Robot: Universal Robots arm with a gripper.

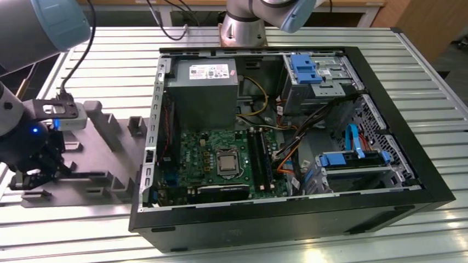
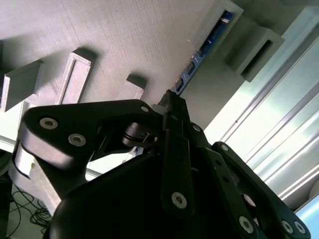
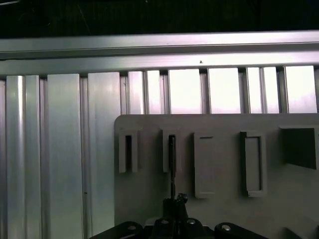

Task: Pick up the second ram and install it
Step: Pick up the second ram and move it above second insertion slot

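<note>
The second ram [image 2: 199, 52] is a thin dark stick with a bluish edge, standing on edge in a narrow slot of the grey holder tray [image 2: 124, 40]. In the first wrist view the ram [image 3: 172, 159] appears edge-on as a dark line in the second slot of the tray [image 3: 219, 124]. My gripper [image 2: 170, 102] has its black fingers drawn together on the near end of the stick, also seen at the gripper [image 3: 175, 201]. In the exterior view my gripper [image 1: 33, 178] hangs low over the tray [image 1: 102, 164] at that view's left.
An open computer case [image 1: 292, 219] lies to the exterior view's right of the tray, with a green motherboard and its long black memory slots [image 1: 260, 156]. Raised blocks [image 1: 109, 131] stand on the tray. The table is ribbed aluminium [image 3: 65, 149].
</note>
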